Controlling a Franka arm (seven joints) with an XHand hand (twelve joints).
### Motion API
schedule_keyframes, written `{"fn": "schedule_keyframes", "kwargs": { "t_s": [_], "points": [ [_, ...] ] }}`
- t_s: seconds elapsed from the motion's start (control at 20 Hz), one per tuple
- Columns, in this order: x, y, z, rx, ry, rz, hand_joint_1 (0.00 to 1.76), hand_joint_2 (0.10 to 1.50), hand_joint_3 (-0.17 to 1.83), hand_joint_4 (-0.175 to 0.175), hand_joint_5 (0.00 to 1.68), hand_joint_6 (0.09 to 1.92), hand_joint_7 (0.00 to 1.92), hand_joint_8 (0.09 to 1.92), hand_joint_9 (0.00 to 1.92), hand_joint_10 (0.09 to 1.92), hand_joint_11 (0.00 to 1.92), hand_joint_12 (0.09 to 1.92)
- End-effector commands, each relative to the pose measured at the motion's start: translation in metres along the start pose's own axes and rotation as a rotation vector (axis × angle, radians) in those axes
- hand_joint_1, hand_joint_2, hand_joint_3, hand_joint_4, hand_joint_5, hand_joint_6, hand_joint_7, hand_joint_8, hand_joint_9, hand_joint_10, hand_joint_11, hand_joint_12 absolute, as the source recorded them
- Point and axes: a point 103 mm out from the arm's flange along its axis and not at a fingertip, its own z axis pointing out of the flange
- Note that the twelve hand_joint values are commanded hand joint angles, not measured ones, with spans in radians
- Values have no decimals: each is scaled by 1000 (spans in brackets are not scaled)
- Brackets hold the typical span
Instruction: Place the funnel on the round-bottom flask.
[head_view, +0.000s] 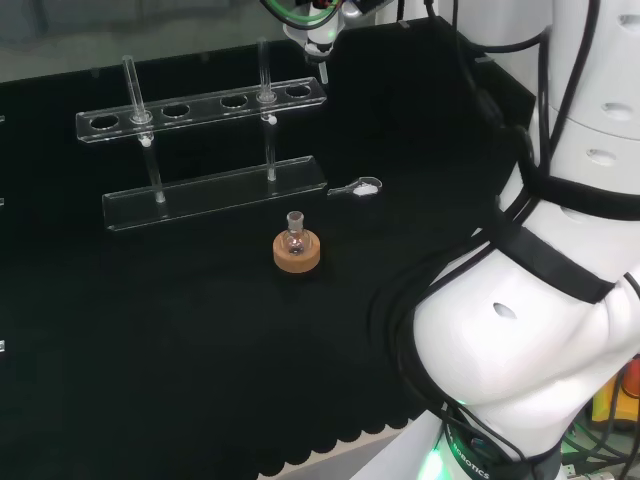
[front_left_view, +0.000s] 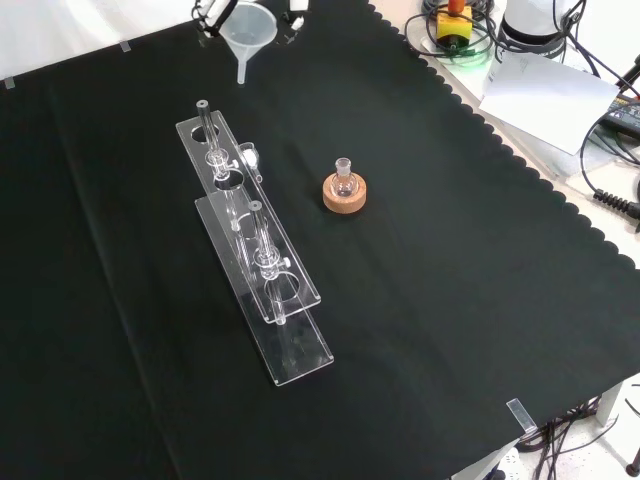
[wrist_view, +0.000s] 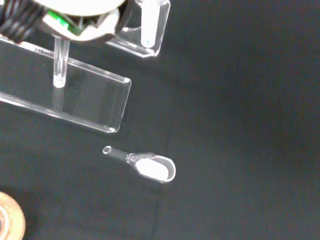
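A clear funnel (front_left_view: 247, 32) hangs in the air at the top of the front view, stem pointing down, above the cloth beyond the far end of the rack. The hand (front_left_view: 209, 14) comes in from the top edge with its fingers on either side of the funnel's cone. In the head view the hand (head_view: 318, 22) is at the top, with the funnel's stem (head_view: 323, 70) below it, over the rack's right end. The small round-bottom flask (head_view: 295, 238) stands upright on a cork ring (head_view: 297, 254) mid-cloth, well apart from the hand. The front view shows the flask (front_left_view: 344, 181) to the right of the rack.
A clear two-tier test-tube rack (head_view: 213, 190) with two tubes stands behind the flask in the head view. A small clear scoop with white powder (head_view: 364, 187) lies by the rack's right end. The wrist view looks down on the scoop (wrist_view: 154, 167). The cloth's scalloped edge (front_left_view: 520, 170) runs down the front view's right.
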Motion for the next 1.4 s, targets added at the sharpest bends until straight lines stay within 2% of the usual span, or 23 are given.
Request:
{"fn": "schedule_keyframes", "kwargs": {
  "t_s": [0.05,0.8,1.05,1.4],
  "points": [
    [18,-38,20,1,43,34,907,682,786,-26,565,666,495,638,854,482,457,1325],
    [68,-64,55,-7,95,-18,906,681,786,-23,575,681,505,644,860,483,466,1324],
    [84,-64,71,19,139,-38,906,681,786,-23,579,685,508,646,862,483,468,1323],
    [99,-58,97,61,165,-52,907,681,786,-22,583,691,511,646,863,483,470,1321]
  ]
}}
